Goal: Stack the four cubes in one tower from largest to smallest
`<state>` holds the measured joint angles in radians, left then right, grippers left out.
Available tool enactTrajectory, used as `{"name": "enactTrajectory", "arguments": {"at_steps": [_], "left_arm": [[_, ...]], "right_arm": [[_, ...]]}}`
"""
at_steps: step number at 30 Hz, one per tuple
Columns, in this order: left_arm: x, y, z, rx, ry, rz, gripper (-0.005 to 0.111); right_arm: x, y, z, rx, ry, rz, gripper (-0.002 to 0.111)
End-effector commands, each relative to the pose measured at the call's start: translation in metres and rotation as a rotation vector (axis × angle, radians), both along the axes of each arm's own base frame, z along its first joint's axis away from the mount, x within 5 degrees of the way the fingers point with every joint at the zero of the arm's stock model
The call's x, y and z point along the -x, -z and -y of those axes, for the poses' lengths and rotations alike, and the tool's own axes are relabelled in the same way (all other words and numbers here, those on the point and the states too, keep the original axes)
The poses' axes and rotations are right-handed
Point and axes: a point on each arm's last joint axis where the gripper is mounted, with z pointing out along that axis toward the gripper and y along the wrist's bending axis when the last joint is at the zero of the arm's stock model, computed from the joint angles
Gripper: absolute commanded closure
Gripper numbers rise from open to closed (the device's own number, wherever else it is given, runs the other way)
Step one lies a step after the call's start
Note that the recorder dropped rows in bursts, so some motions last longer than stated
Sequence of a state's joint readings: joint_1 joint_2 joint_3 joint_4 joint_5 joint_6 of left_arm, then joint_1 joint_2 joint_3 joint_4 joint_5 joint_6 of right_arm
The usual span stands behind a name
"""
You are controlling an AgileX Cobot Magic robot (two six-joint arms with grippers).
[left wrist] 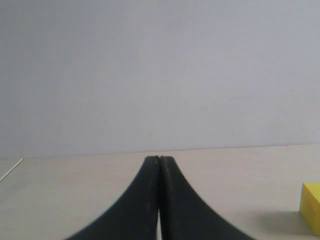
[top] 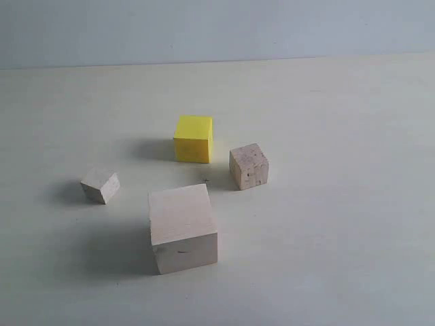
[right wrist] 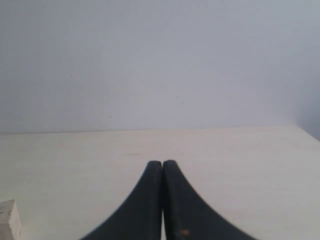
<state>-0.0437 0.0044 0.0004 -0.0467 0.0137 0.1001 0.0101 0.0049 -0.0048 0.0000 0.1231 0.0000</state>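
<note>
All four cubes stand apart on the table, nothing stacked yet. The large pale wood cube sits nearest the exterior camera. Beyond it is the yellow cube, with the speckled tan cube just to that one's right and the greyish-white cube well off to the left. Neither arm shows in the exterior view. The left gripper has its jaws pressed together on nothing, and so does the right gripper. The yellow cube, probably next to go on the large one, lies slightly left of the exterior view's middle. It shows only at the edge of the left wrist view, off to the side of the fingertips and not ahead of them. The left arm therefore looks the nearer, though it must swing toward the cube and open first. The right wrist view catches only a pale cube corner; which cube it is cannot be told.
</note>
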Motion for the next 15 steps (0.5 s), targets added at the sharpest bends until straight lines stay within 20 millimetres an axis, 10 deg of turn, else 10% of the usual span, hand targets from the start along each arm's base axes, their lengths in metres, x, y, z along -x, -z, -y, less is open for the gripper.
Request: {"name": "enactTrajectory", "arguments": {"at_steps": [1,15], "left_arm": [[0.001,-0.002,0.000,0.002,0.006,0.018,0.107],[0.006,-0.030,0.000,0.219,0.032,0.112,0.107]], "right_arm": [[0.000,-0.001,0.000,0.000,-0.002,0.027,0.108],[0.013,-0.059,0.001,-0.150,-0.026,0.499,0.108]]}}
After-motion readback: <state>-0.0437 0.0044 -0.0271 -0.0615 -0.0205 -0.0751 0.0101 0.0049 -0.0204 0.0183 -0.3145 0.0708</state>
